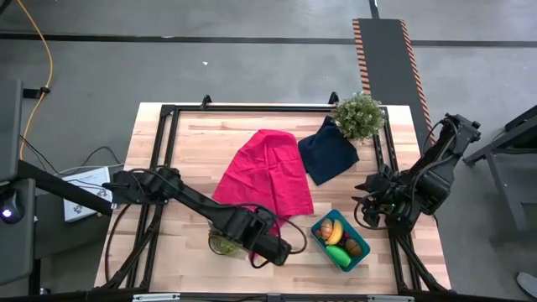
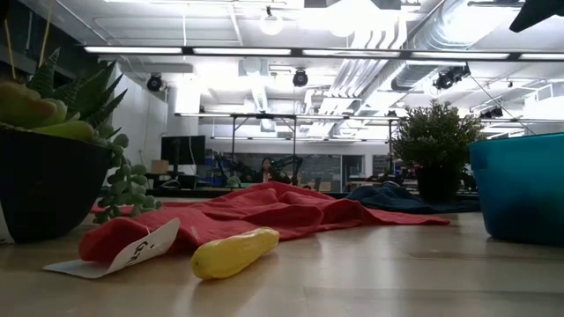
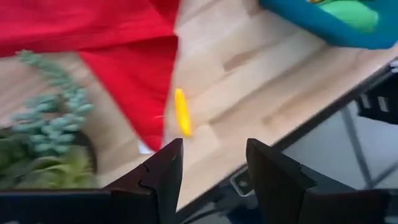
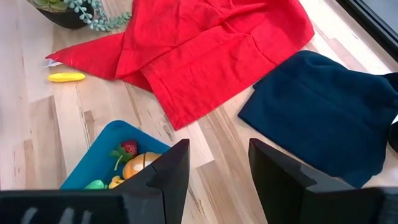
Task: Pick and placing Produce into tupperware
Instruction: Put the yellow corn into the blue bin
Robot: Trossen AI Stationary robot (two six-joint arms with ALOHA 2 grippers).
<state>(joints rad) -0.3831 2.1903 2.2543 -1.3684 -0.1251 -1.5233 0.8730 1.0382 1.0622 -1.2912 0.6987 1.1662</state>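
Note:
The teal tupperware (image 1: 320, 242) stands near the table's near-right corner, also seen in the right wrist view as tupperware (image 4: 102, 152). In it lie a yellow banana (image 1: 335, 231), a green piece (image 1: 340, 257), a brown piece (image 1: 356, 247) and an orange piece (image 4: 140, 163). One small yellow piece (image 3: 181, 112) lies flat on the bare wood by the red cloth's near corner, seen too in the low view (image 2: 234, 252). My left gripper (image 3: 214, 168) hovers open above it, at the near edge. My right gripper (image 4: 221, 168) is open, off the tub's far-right side.
A red cloth (image 1: 264, 172) with a white tag (image 2: 141, 248) lies mid-table, and a navy cloth (image 1: 327, 151) beyond it. A leafy potted plant (image 1: 359, 115) stands at the far right. A succulent pot (image 1: 221, 244) sits under my left arm.

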